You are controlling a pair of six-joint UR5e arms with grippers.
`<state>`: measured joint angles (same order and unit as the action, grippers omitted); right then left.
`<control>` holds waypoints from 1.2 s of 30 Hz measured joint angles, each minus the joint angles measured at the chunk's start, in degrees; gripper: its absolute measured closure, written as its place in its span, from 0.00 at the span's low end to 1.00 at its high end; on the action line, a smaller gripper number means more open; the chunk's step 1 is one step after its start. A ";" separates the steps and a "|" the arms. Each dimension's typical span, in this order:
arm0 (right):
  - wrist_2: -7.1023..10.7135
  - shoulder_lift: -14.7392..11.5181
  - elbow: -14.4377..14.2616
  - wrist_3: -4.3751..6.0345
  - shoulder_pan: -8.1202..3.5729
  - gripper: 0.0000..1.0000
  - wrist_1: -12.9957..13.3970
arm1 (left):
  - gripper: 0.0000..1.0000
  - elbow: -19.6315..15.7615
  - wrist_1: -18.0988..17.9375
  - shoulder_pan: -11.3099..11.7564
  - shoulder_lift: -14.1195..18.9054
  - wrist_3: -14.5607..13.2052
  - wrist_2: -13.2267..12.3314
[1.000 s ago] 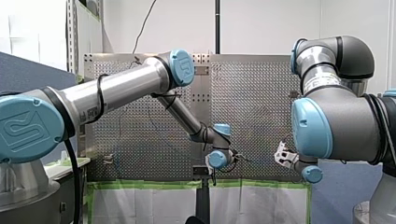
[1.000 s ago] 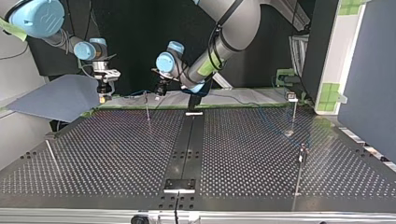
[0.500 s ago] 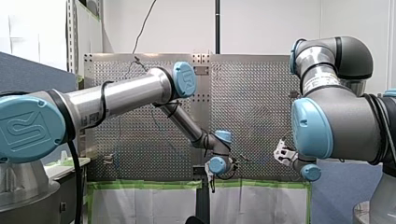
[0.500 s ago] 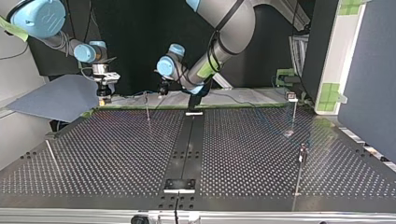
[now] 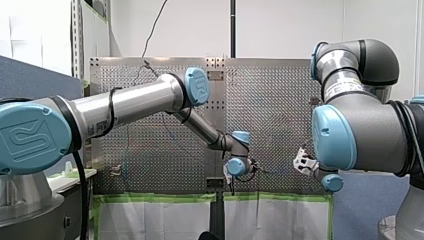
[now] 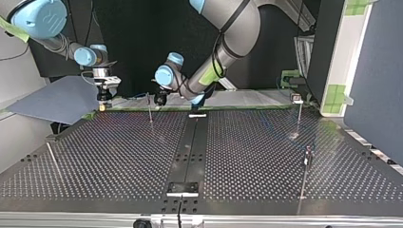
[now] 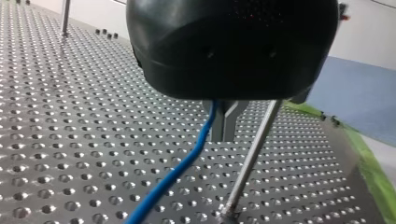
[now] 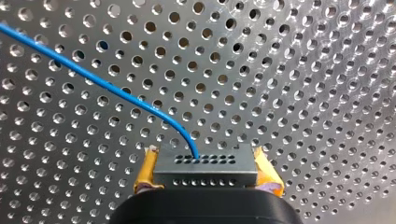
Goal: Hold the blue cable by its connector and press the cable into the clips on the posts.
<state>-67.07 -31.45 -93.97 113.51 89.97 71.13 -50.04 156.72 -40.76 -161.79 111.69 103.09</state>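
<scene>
Blue cable [image 8: 93, 79]: thin, single strand, smooth. It runs left to right in the top view, along the far edge of the table, strung between the two grippers.
Connector [image 8: 205, 169]: small grey block with rows of holes. The cable enters its face near the middle and bends off sharply.
Right gripper [image 6: 102, 102]: its yellow pads [image 8: 145, 170] are clamped on the two ends of the connector. It hangs at the far left in the top view, above the table's corner.
Left gripper [image 7: 225, 133]: its black body hides most of the grip. The metal fingers are drawn together and the cable comes out from between them, so it appears to be pinching the cable.
Post [image 7: 252, 154]: a slim upright metal rod just beside the left gripper's fingers, not touching them. Its clip is hidden behind the gripper body.
Key relation: in the top view the post [image 6: 149, 108] stands between the grippers. My left gripper is just to its right and my right gripper is well apart to its left, so the span crosses the post's top.
Nearer arm: my left.
Judgement: the cable does not look seated yet. The push down likely falls to my left arm.
Perforated table [image 6: 119, 156]: other posts stand at the right.
</scene>
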 joint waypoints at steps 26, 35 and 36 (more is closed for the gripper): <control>0.00 4.81 7.55 -1.15 1.01 1.00 -3.89 | 1.00 -1.34 -0.06 1.96 -0.59 0.50 1.33; 0.00 6.51 10.59 -1.41 2.26 1.00 -6.15 | 1.00 -0.23 0.59 2.68 -1.26 2.50 0.50; 0.00 6.57 10.79 -1.39 2.39 1.00 -6.28 | 1.00 -0.07 0.88 2.65 -1.57 2.61 0.43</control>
<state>-67.07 -24.88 -83.17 112.12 92.35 64.85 -50.12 157.60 -38.11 -163.37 114.30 103.53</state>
